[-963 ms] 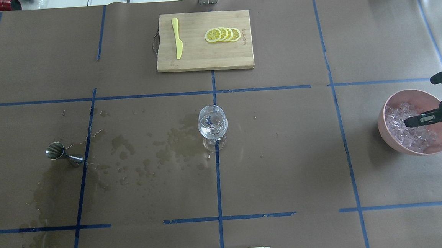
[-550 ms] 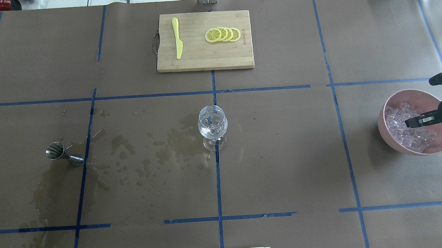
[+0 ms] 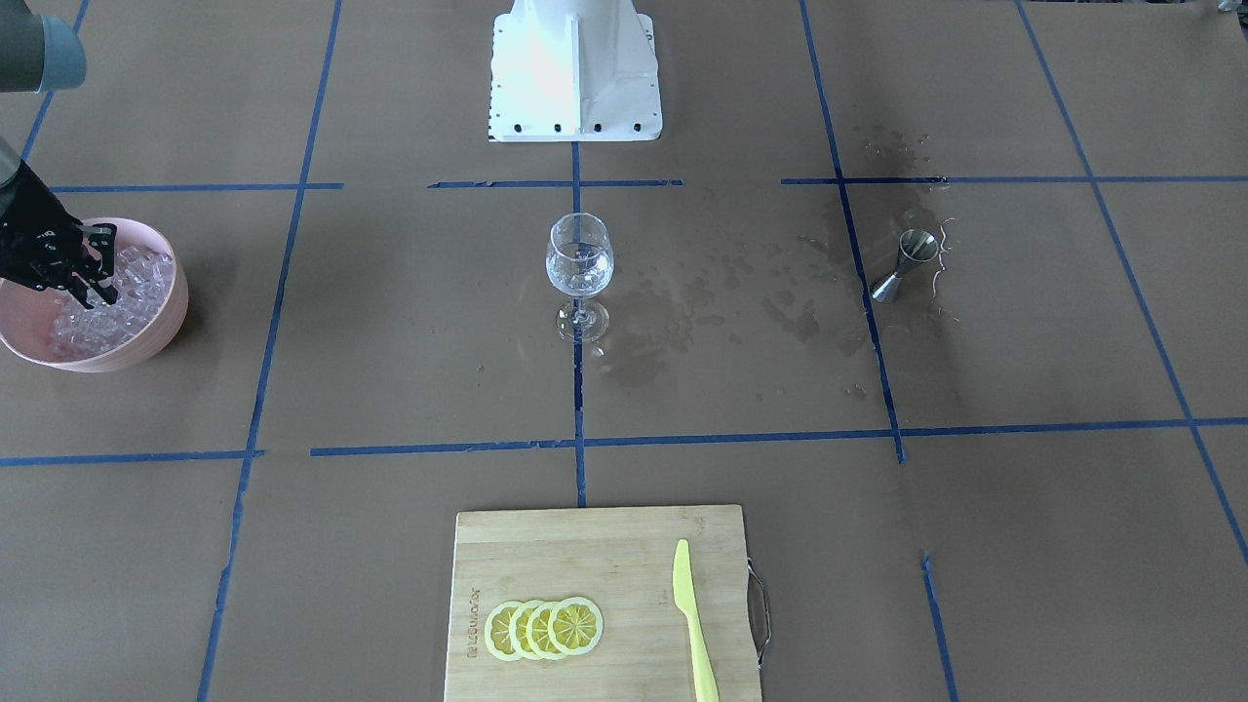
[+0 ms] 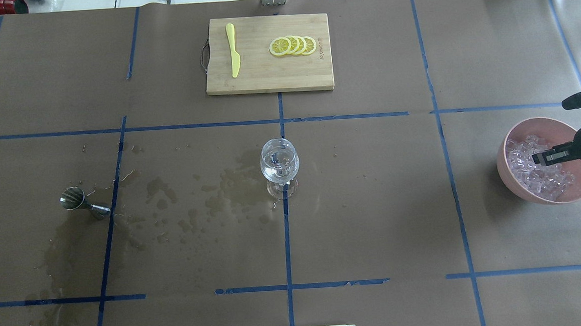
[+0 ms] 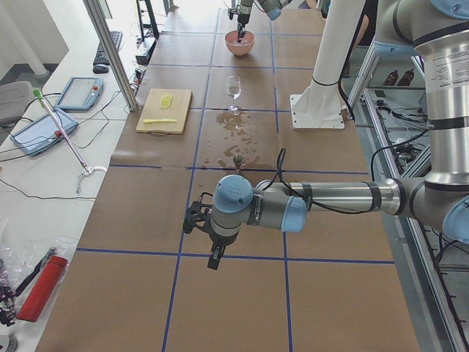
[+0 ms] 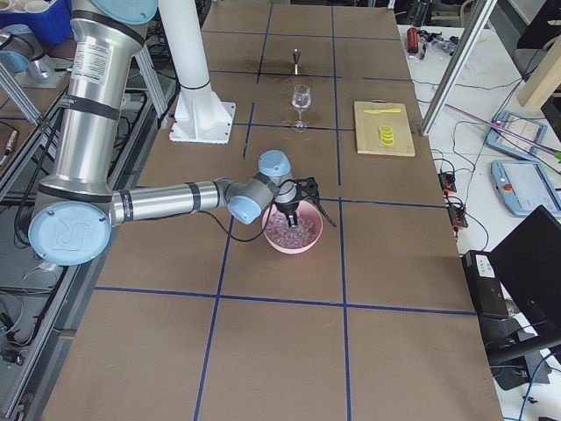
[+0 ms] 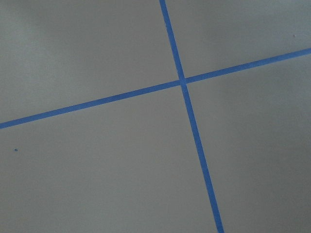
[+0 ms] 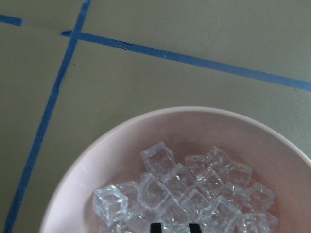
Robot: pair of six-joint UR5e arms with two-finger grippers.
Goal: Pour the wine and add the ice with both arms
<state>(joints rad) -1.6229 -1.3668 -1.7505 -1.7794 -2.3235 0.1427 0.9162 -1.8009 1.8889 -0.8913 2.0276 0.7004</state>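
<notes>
the right gripper [image 4: 537, 158] is down in the ice [image 8: 180, 189] heaped in the pink bowl [image 8: 87, 165]. its tips are a narrow gap apart, and whether a cube sits in that gap i cannot tell. the risk: a slick cube squirts out, or drops on the long carry to the glass [image 4: 280, 163]. the left gripper [image 5: 213, 258] hangs over the table [image 4: 373, 203], far off; spread or pressed together, i cannot tell.
</notes>
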